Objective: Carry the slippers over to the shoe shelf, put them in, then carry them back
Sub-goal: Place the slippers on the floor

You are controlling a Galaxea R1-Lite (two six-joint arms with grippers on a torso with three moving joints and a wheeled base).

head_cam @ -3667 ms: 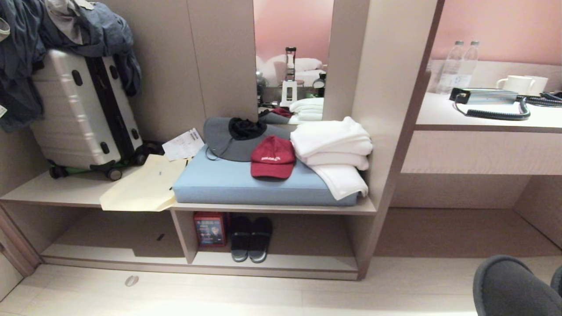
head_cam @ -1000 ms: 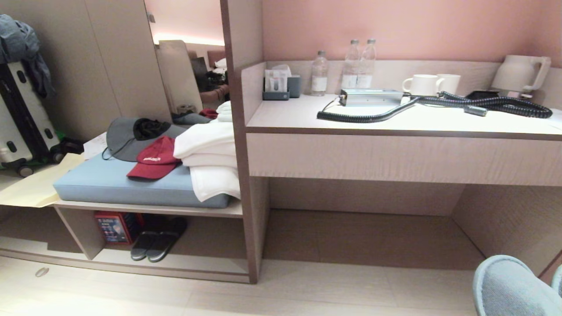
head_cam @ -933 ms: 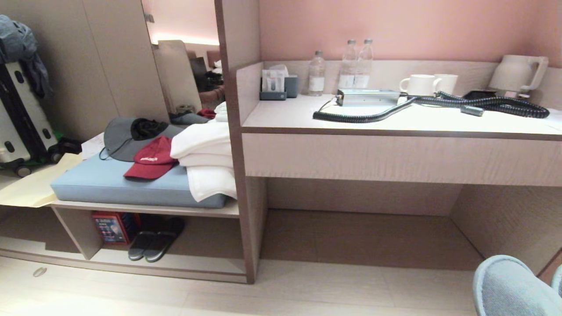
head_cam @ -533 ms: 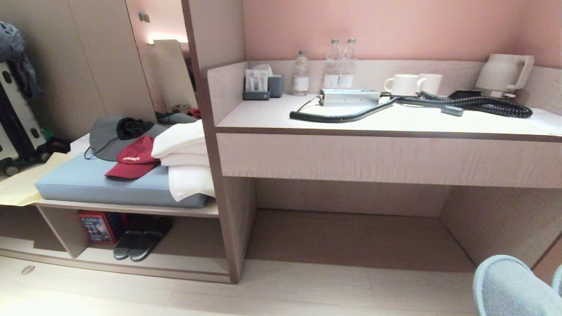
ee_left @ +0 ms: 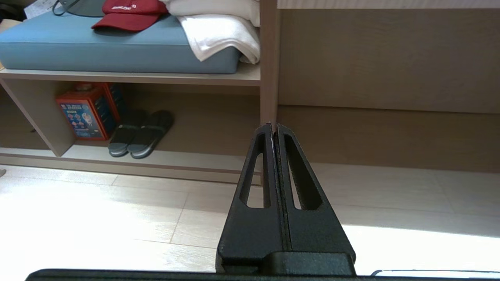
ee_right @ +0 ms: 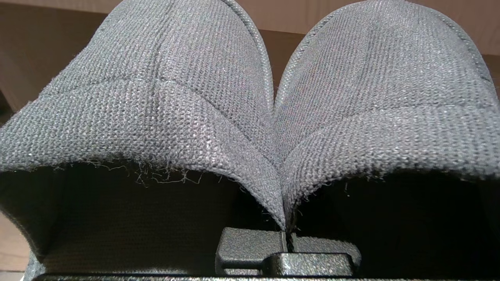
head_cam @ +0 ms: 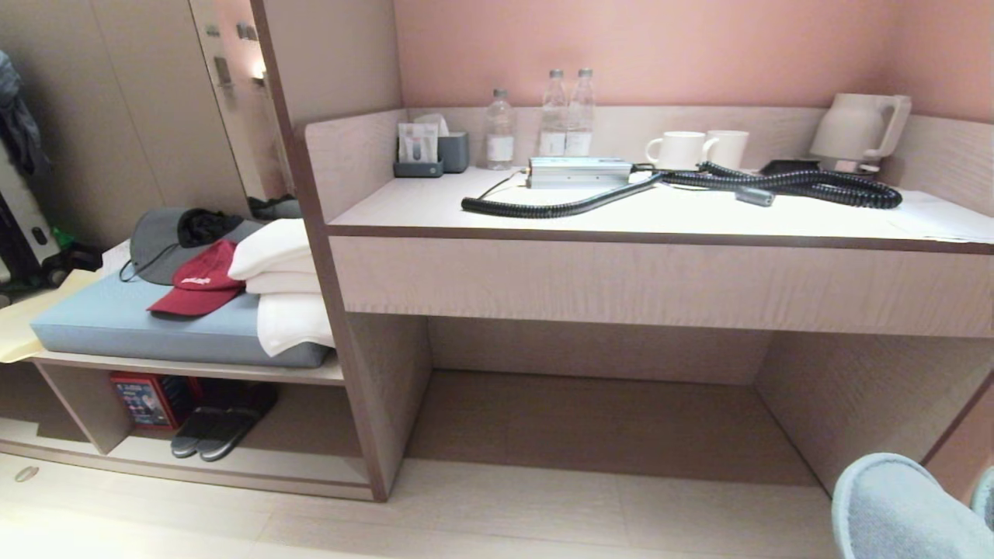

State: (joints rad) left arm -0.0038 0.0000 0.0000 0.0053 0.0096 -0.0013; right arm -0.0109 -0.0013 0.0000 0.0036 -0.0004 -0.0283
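Observation:
My right gripper (ee_right: 286, 236) is shut on a pair of grey knit closed-toe slippers (ee_right: 156, 101), pinching their two inner edges together. The toes point away from the wrist. In the head view they show at the bottom right corner as slippers (head_cam: 893, 512) above the floor, well right of the shoe shelf (head_cam: 311, 475). That low beige compartment sits at the lower left and holds a dark slide pair (head_cam: 213, 431). My left gripper (ee_left: 273, 127) is shut and empty, low over the floor, facing the shoe shelf (ee_left: 195, 160) and the slide pair (ee_left: 140, 132).
A red box (head_cam: 140, 400) stands beside the slides. Above the shelf, a blue cushion (head_cam: 116, 326) carries a red cap (head_cam: 194, 283) and white towels (head_cam: 283, 287). A desk (head_cam: 660, 225) with bottles, mugs, a kettle and a black hose spans the right, with an open recess (head_cam: 606, 419) beneath.
The whole head view has swung right: the shelf and cushion slid to the picture's left and the desk now fills the middle. The slippers stay held at the bottom right.

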